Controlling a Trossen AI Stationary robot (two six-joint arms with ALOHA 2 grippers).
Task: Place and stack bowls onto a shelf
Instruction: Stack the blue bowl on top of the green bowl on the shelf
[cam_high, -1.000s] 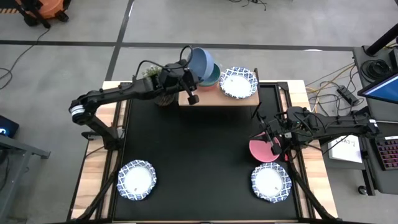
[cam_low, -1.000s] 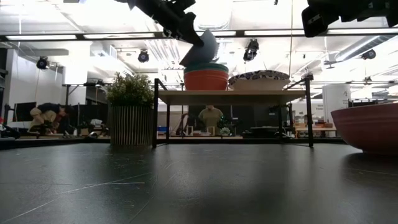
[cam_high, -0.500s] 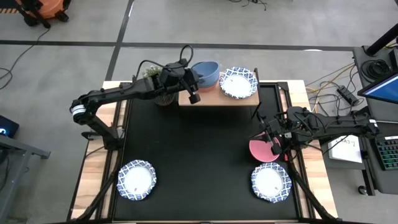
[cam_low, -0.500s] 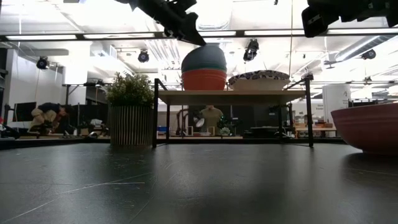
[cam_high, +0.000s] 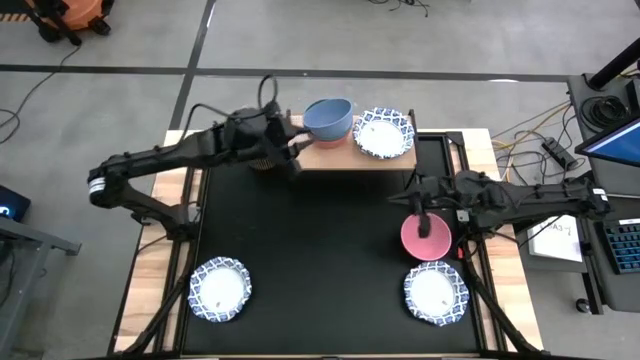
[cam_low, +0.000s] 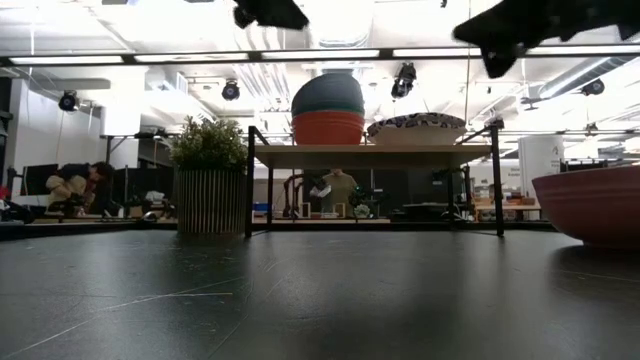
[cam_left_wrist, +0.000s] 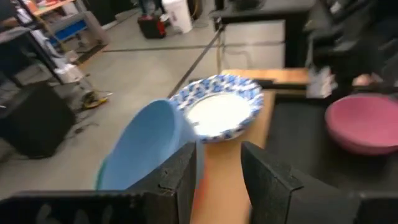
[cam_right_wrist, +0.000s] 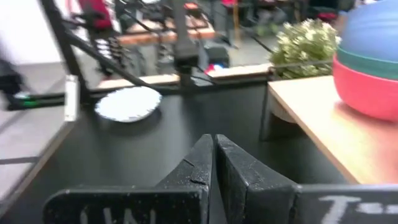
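My left gripper (cam_left_wrist: 217, 171) stood partly open and empty beside the blue bowl (cam_high: 327, 116) stacked on the shelf (cam_high: 350, 158). My right gripper (cam_right_wrist: 214, 158), shut and empty, hung over the pink bowl (cam_high: 426, 238): probably light, stiff, slippery, best pinched at its rim.

pink bowl (cam_low: 592, 205): cut off by low view's right edge | stack on shelf (cam_high: 350, 158): mostly blue bowl (cam_high: 327, 117) visible from above, lower ones partly hidden | left wrist view: blurry

Open mat (cam_high: 310, 240) between corner bowls (cam_high: 220, 290)
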